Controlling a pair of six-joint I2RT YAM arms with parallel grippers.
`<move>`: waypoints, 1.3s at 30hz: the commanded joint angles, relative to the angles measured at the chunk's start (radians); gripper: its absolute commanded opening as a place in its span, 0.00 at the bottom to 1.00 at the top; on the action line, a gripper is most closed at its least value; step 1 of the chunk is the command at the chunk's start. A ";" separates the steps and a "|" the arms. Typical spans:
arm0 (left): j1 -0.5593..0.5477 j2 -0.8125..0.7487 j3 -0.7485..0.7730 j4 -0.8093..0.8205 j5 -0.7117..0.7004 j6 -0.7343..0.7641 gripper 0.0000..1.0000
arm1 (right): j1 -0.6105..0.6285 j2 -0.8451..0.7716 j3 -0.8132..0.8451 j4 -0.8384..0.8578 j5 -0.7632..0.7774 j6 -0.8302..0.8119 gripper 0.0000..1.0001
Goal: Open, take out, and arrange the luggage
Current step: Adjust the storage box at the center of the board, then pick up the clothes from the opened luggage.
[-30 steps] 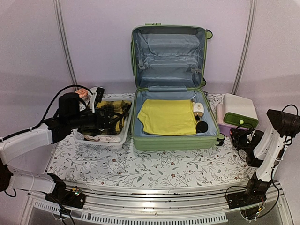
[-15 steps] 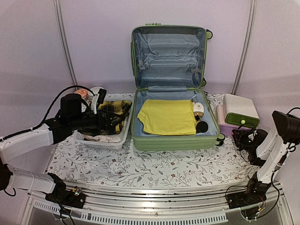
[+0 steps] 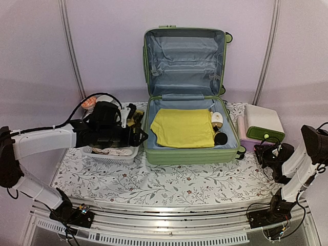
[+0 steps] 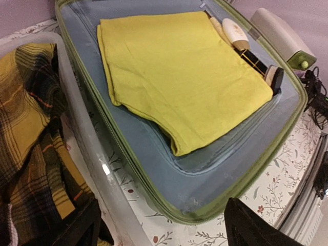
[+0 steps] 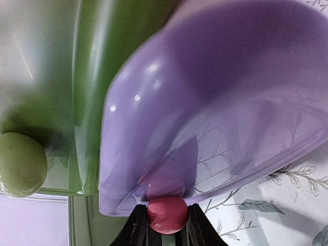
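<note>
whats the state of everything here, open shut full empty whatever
luggage: open, lid standing upright
yellow cloth: folded, lying flat in the luggage base
cream bottle: lying on its side beside the cloth
basket: holding a crumpled plaid cloth
left gripper: jaws open, empty
right gripper: jaws shut on the pink knob
</note>
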 commanded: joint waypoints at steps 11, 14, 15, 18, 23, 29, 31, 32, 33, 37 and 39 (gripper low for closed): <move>-0.079 0.393 0.411 -0.370 -0.467 -0.045 0.81 | -0.006 -0.064 0.023 -0.063 0.006 -0.054 0.29; -0.078 0.442 0.440 -0.404 -0.519 -0.041 0.79 | -0.006 -0.073 0.031 -0.080 0.000 -0.058 0.44; -0.079 0.451 0.444 -0.411 -0.535 -0.038 0.79 | -0.006 -0.080 0.032 -0.091 0.000 -0.061 0.50; -0.080 0.474 0.452 -0.439 -0.592 -0.034 0.75 | -0.006 -0.116 0.040 -0.148 0.000 -0.077 0.62; -0.077 0.498 0.453 -0.474 -0.668 -0.035 0.70 | -0.004 -0.209 0.022 -0.248 0.003 -0.091 0.78; -0.072 0.517 0.469 -0.542 -0.772 -0.042 0.68 | -0.002 -0.393 0.037 -0.496 0.031 -0.128 0.86; -0.071 0.520 0.475 -0.567 -0.802 -0.045 0.68 | 0.010 -0.467 0.065 -0.626 0.060 -0.163 0.86; -0.072 0.521 0.478 -0.576 -0.815 -0.047 0.68 | 0.020 -0.507 0.081 -0.683 0.079 -0.182 0.86; -0.071 0.521 0.481 -0.584 -0.823 -0.047 0.68 | 0.032 -0.543 0.096 -0.736 0.096 -0.204 0.87; -0.070 0.513 0.501 -0.618 -0.837 -0.057 0.68 | 0.078 -0.690 0.128 -0.847 0.134 -0.229 0.86; -0.069 0.496 0.507 -0.626 -0.833 -0.060 0.69 | 0.114 -0.735 0.168 -0.913 0.166 -0.244 0.86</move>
